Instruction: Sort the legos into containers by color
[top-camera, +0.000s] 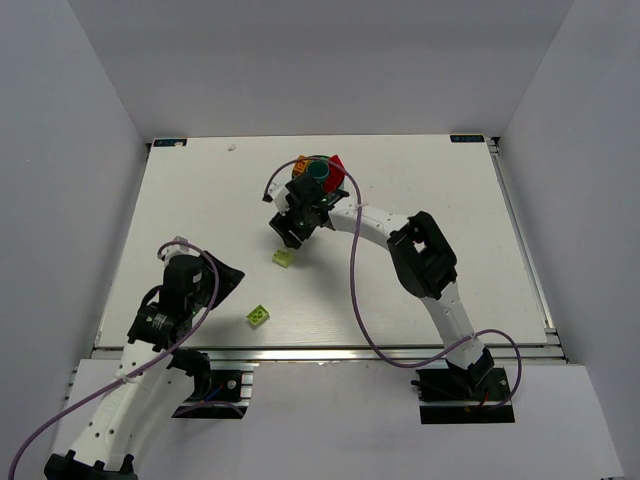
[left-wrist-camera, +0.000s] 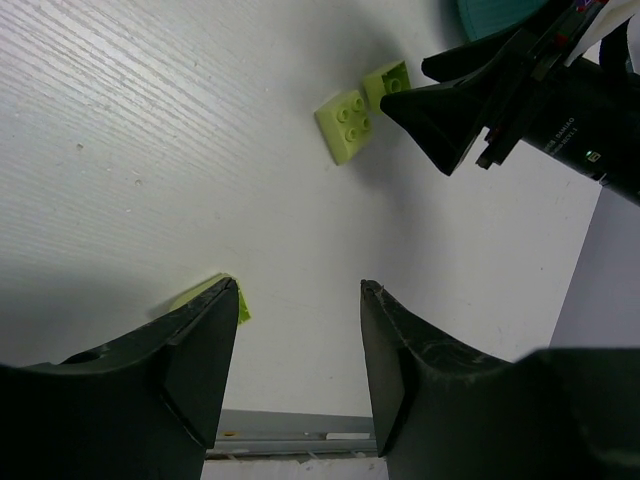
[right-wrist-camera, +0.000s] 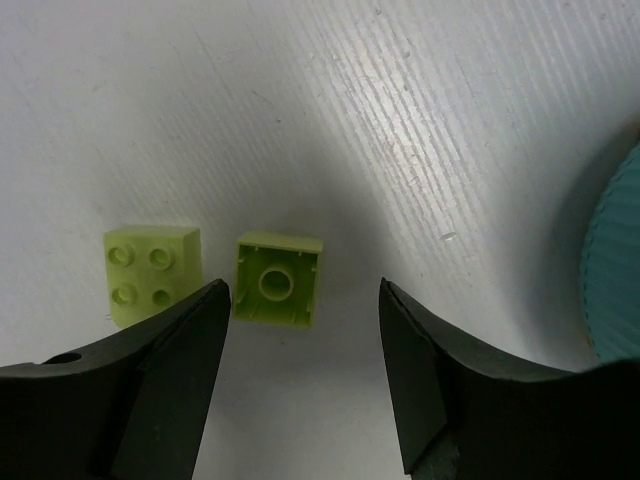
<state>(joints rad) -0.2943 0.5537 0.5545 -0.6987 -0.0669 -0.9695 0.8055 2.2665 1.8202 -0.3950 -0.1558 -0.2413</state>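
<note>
We see the table (right-wrist-camera: 450, 120) as matt white with a fine streaked grain, like painted wood. The lime legos (right-wrist-camera: 278, 280) look like smooth moulded plastic with a soft sheen. The bowl (right-wrist-camera: 615, 260) is finely ribbed teal plastic. On the right gripper (right-wrist-camera: 300, 305), the fingers (right-wrist-camera: 170, 380) are matt black. A brushed metal rail (top-camera: 330, 352) edges the table's near side.
</note>
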